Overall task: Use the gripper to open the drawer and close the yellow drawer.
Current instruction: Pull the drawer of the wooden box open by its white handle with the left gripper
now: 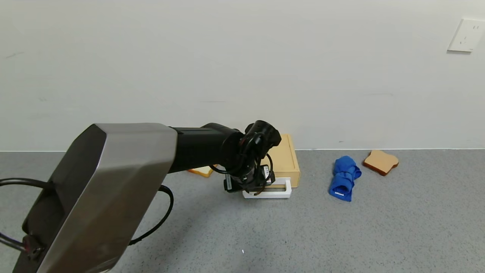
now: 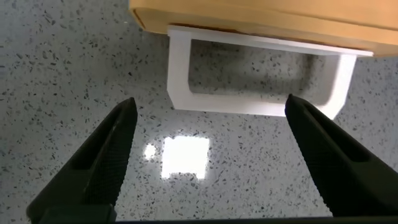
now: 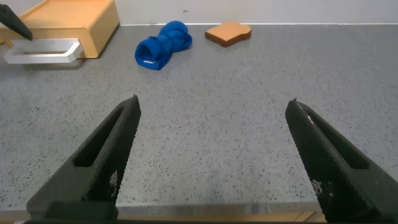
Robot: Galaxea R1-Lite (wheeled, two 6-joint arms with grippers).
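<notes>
The yellow drawer (image 1: 285, 159) is a flat tan box against the wall, with a white loop handle (image 1: 278, 193) facing me. My left gripper (image 1: 253, 186) hangs just over that handle. In the left wrist view the gripper (image 2: 211, 111) is open, its black fingers (image 2: 109, 155) spread narrower than the handle (image 2: 255, 106), which lies just ahead of the tips and untouched; the drawer's front (image 2: 261, 18) is behind it. My right gripper (image 3: 212, 107) is open and empty, low over the counter, out of the head view. The drawer (image 3: 74, 22) shows far off in the right wrist view.
A rolled blue cloth (image 1: 344, 178) lies right of the drawer and a bread slice (image 1: 380, 162) beyond it near the wall. Another bread slice (image 1: 202, 171) peeks out left of the drawer behind my left arm. The grey speckled counter (image 1: 341, 235) spreads in front.
</notes>
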